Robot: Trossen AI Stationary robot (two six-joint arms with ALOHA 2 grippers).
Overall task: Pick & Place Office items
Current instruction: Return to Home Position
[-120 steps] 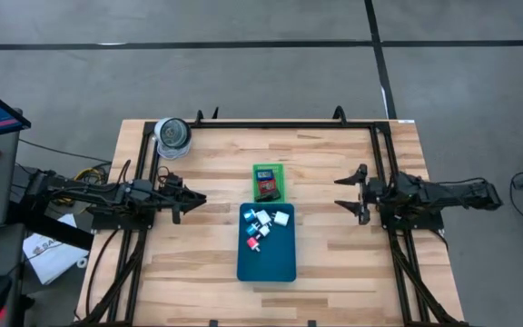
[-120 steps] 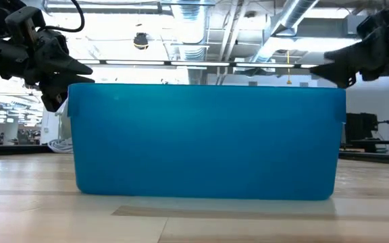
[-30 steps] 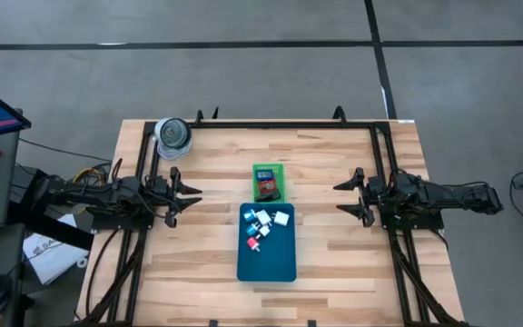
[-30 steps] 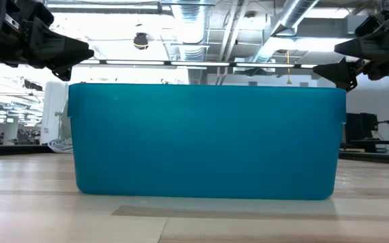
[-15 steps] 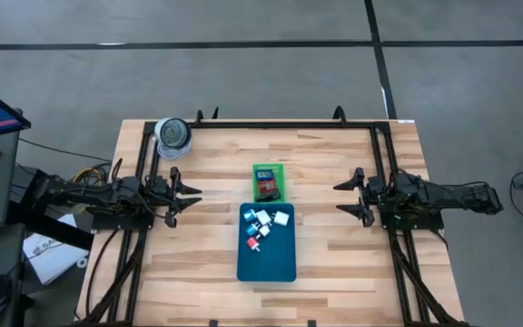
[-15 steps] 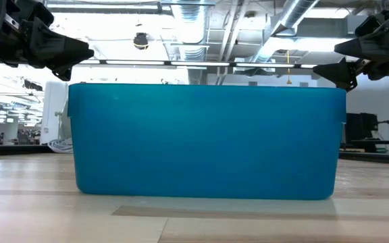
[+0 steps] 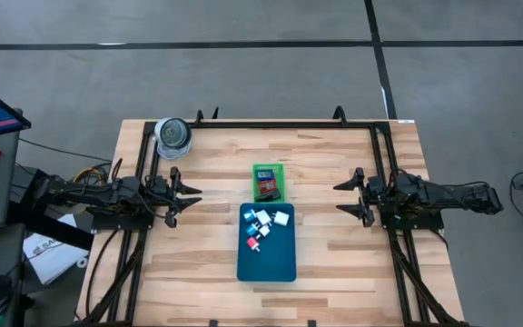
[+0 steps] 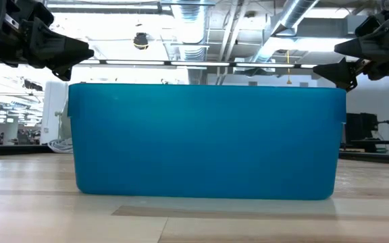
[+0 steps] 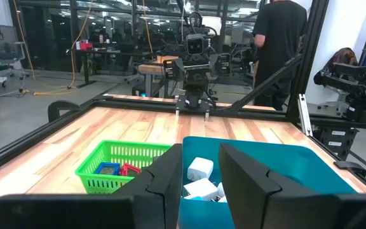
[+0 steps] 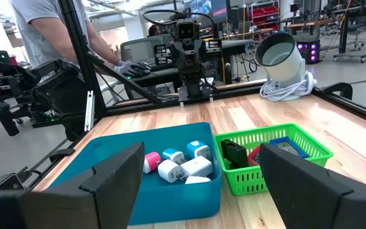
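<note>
Several small office items point(image 7: 263, 225), white, blue and pink-red, lie in the far half of the teal tray point(image 7: 267, 259) at mid-table; they also show in the right wrist view point(image 10: 178, 164). A few more, red, black and blue, sit in the green tray point(image 7: 267, 183) just beyond it. My left gripper point(image 7: 192, 193) hovers left of both trays, fingers a little apart, pointing at them. My right gripper point(image 7: 338, 199) hovers on their right, wide open, facing them. In the low view the teal tray's wall point(image 8: 204, 142) hides all the items.
A white round object with a coiled cord point(image 7: 172, 135) stands at the table's far-left corner. Bare wood lies between each gripper and the trays. A person stands beyond the table's right side point(image 9: 278, 51), another beyond its left point(image 10: 43, 32).
</note>
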